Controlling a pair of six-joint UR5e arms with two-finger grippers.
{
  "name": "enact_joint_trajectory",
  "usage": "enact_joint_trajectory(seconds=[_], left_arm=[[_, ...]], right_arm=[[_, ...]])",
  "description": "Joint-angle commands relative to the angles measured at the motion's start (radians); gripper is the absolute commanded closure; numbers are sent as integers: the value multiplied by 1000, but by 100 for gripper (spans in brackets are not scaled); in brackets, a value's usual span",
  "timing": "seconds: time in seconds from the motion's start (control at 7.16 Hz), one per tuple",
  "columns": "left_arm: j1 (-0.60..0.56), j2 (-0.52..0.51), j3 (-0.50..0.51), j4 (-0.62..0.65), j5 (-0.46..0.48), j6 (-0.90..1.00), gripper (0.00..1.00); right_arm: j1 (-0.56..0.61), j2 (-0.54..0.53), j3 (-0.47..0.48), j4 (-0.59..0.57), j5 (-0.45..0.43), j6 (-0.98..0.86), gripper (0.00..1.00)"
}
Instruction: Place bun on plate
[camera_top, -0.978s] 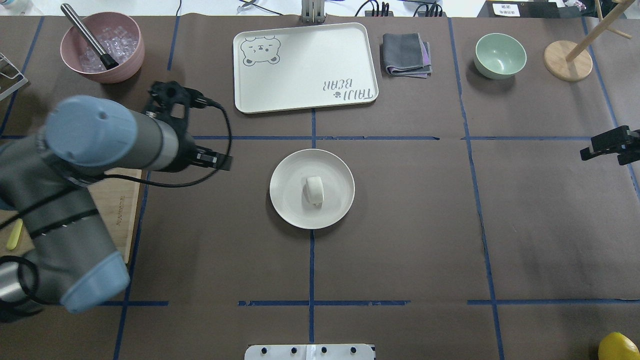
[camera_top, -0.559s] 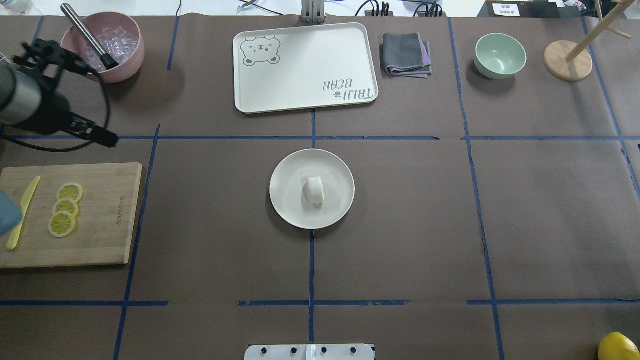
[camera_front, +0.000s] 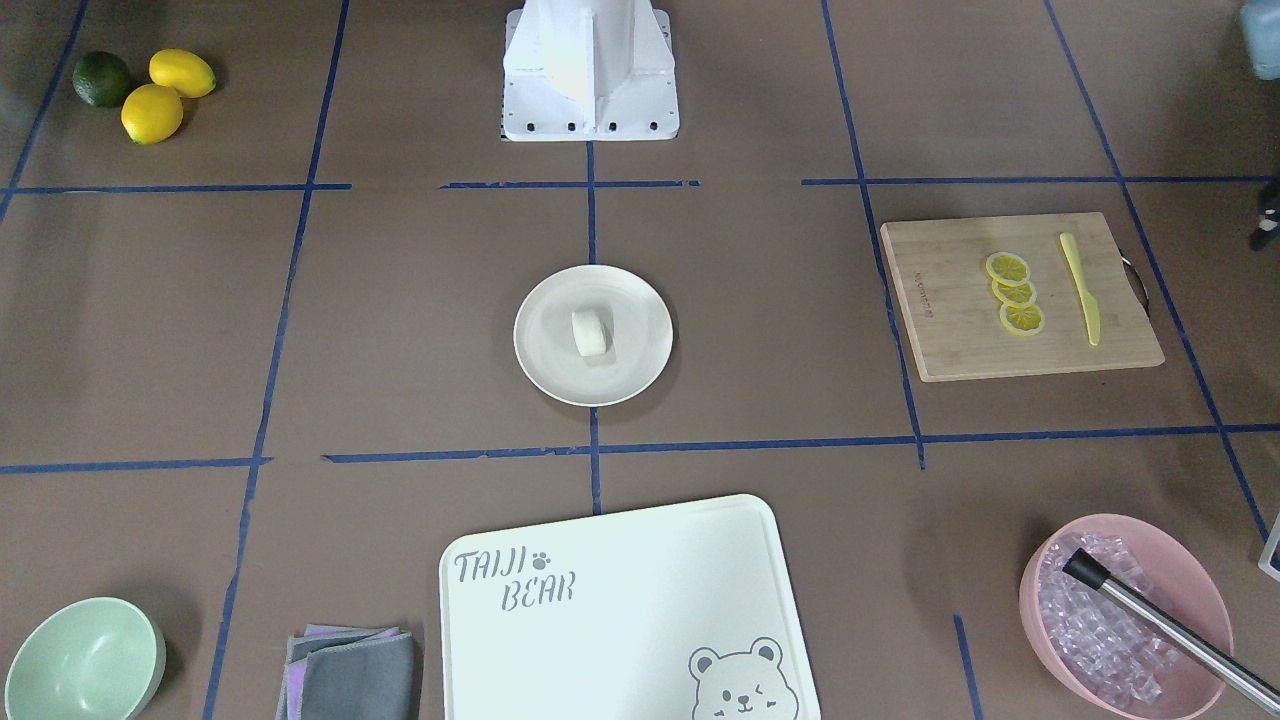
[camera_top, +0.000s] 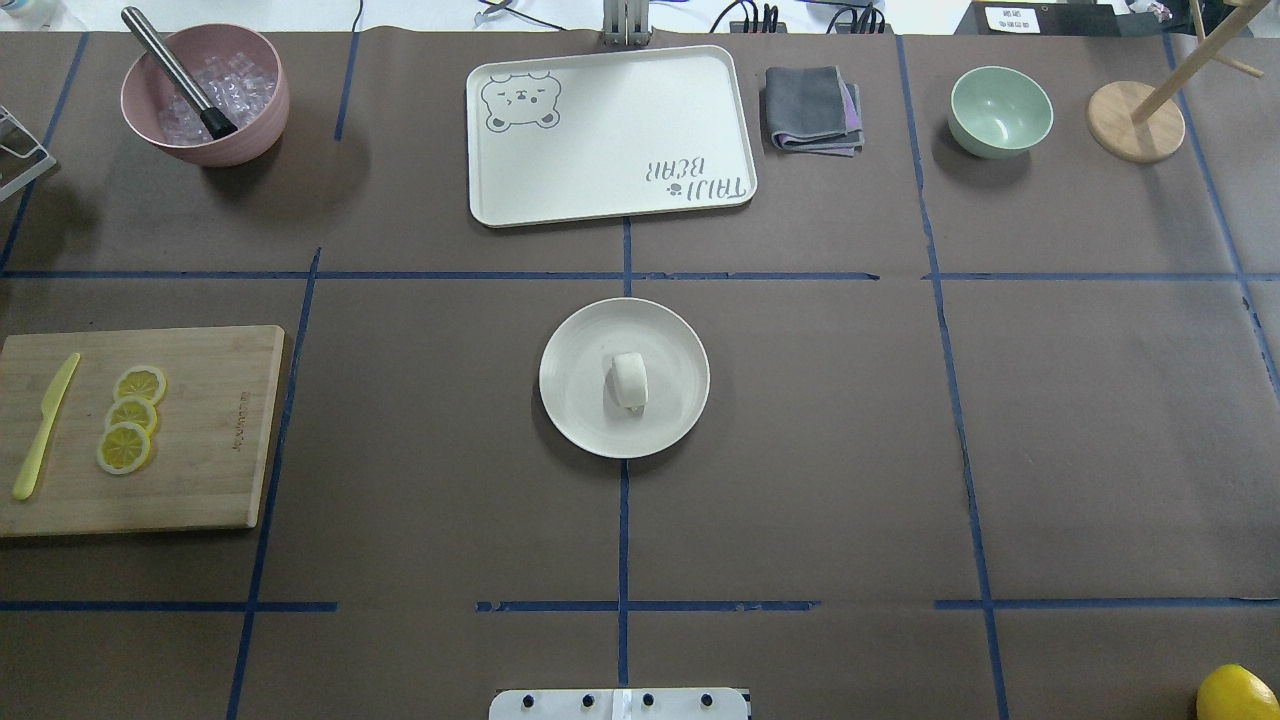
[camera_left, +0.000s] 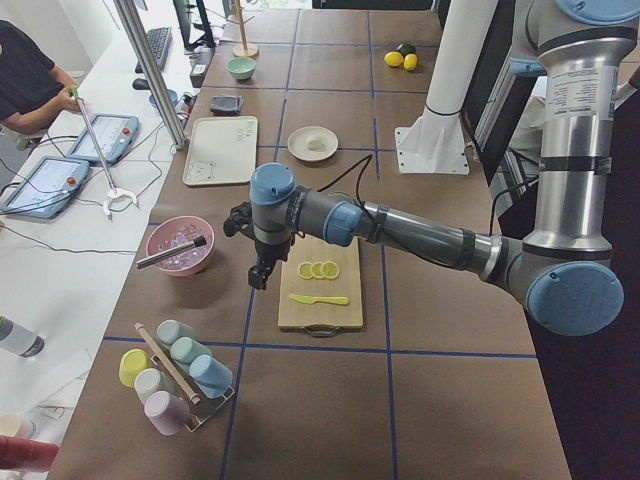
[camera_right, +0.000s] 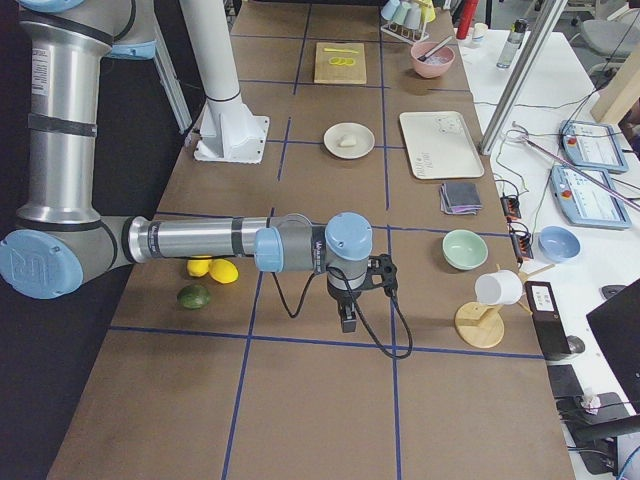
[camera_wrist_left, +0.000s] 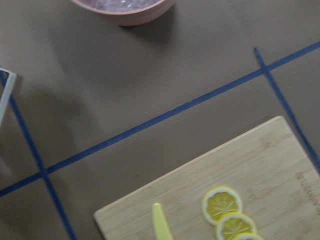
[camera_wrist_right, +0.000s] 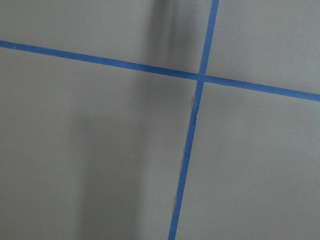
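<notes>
The small white bun lies on its side near the middle of the round cream plate at the table's centre, also seen from the front as bun on plate. Nothing touches them. My left gripper shows only in the left side view, hanging over the table beside the cutting board, far from the plate. My right gripper shows only in the right side view, pointing down over bare table near the end. I cannot tell whether either is open or shut.
A wooden cutting board carries lemon slices and a yellow knife. At the back stand a pink bowl of ice, a bear-print tray, a grey cloth, a green bowl and a wooden stand.
My left arm has swung left and out of the overhead view, uncovering the cutting board. The right gripper has also left that view's right edge. Bun and plate have not moved.
</notes>
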Motion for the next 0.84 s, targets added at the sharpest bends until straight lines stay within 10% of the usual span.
enact_joint_trajectory(seconds=[0.0, 0.7], left_arm=[[-88, 15, 75, 114, -13, 115, 5], [-81, 45, 63, 219, -35, -39, 0]], right_arm=[[4, -6, -49, 0, -5, -31, 0], [30, -33, -55, -6, -14, -180, 0]])
